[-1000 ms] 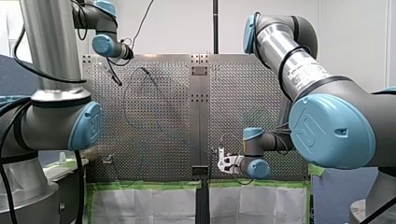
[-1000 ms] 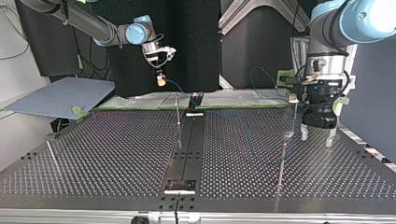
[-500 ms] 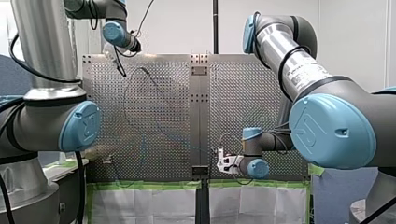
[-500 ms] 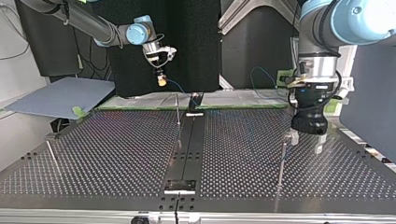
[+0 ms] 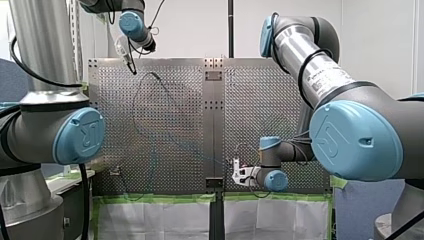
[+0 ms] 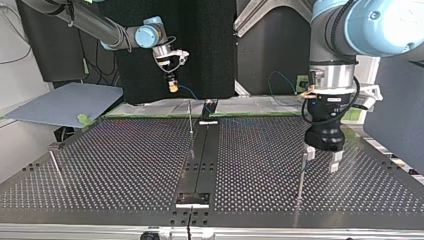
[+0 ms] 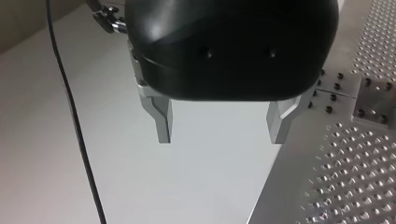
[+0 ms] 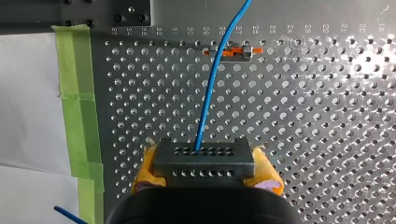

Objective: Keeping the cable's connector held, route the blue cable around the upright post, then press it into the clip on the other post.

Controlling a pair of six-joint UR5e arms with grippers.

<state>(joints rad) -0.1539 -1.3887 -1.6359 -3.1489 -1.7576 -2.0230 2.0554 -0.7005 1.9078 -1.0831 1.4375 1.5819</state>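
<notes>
- At the top view's right, my left gripper (image 6: 321, 160) hangs over the shiny metal table (image 6: 125, 165), which is flat and full of little round holes.
- This gripper is smooth and black, with two flat metal fingers (image 6: 334, 163).
- In the left wrist view the left gripper (image 7: 222, 123) has its fingers wide apart, and nothing is between them.
- One finger is just beside the top of a thin, straight metal post (image 6: 300, 180) that stands up from the table. I cannot tell if they touch.
- At the top view's left, my right gripper (image 6: 173, 88) hangs in the air over the far edge of the table.
- In the right wrist view the right gripper (image 8: 206, 170) squeezes a dark grey, box-shaped connector (image 8: 204, 157) between its soft yellow pads (image 8: 267, 176). The connector has two rows of small holes.
- The thin, smooth blue cable (image 8: 212, 79) comes out of one of those holes and runs ahead of the gripper.
- It crosses a small orange and clear clip (image 8: 236, 52). I cannot tell if it is pressed in.
- In the front view the blue cable (image 5: 133, 107) makes a big loose loop over the table's left half.
- A second thin metal rod (image 6: 190, 117) stands near the middle, beside a dark flat strip (image 6: 200, 155).
- Wrinkly green tape (image 8: 77, 93) runs along the table's edge, next to a white sheet (image 8: 28, 116).
</notes>
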